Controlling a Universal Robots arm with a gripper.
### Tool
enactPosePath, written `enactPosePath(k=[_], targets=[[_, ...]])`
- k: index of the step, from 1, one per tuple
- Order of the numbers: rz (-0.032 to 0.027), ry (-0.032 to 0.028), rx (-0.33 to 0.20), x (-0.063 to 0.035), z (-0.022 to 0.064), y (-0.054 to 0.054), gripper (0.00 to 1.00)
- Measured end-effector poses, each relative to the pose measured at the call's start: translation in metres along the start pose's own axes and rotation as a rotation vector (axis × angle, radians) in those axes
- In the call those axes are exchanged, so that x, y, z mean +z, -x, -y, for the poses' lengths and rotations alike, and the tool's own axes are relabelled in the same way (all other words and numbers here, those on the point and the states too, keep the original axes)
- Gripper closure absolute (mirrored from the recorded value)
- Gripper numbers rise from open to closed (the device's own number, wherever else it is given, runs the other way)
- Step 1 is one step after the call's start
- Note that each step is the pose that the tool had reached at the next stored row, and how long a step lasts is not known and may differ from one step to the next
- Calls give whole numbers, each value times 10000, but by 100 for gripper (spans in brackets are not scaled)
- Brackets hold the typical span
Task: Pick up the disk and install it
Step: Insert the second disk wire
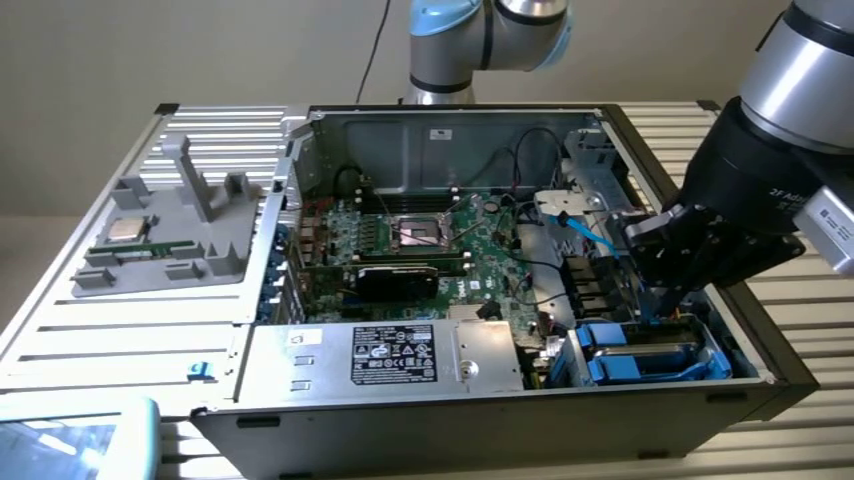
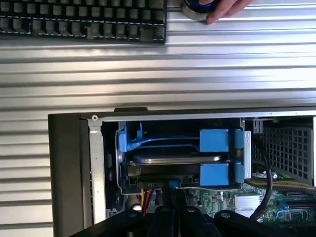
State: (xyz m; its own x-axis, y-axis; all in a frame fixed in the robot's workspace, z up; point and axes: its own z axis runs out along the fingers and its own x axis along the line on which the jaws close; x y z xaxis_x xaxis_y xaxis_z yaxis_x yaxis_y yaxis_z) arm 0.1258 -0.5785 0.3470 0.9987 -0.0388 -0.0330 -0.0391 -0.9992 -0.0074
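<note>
The disk (image 2: 175, 159) is being seen seated in its blue carrier in the drive bay at the computer case's (image 1: 400, 425) corner, long axis along the case's edge; the gripper (image 1: 657, 305), fingers clenched, is hovering just beside it; the case is lying on a ribbed metal table (image 2: 197, 74); a keyboard (image 2: 84, 19) and a hand (image 2: 224, 10) are being seen on the table's near side.

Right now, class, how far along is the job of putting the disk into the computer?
Nearly done, it seems: the disk in its blue frame already sits in the bay at the corner of the computer case. The hand is shut, just above it by the exterior view. Whether the disk is fully seated cannot be told.
</note>
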Motion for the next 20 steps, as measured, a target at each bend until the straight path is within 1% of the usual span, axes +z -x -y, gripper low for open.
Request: enactPosePath(k=[3, 6, 7, 8, 9, 10, 12, 13, 16, 20], targets=[[-4, 3, -100, 55, 0, -2, 89], [-4, 27, -159, 99, -1, -3, 89], [-6, 20, -164, 106, -1, -3, 89], [-6, 11, -164, 102, 0, -3, 89], [-6, -12, -166, 82, 0, -6, 89], [-7, -24, -166, 45, 0, -12, 89], [-1, -1, -166, -43, -6, -39, 89], [1, -4, -165, -69, -8, -52, 89], [3, -2, -166, -70, -23, -106, 89], [3, -16, -166, 3, -26, -118, 89]])
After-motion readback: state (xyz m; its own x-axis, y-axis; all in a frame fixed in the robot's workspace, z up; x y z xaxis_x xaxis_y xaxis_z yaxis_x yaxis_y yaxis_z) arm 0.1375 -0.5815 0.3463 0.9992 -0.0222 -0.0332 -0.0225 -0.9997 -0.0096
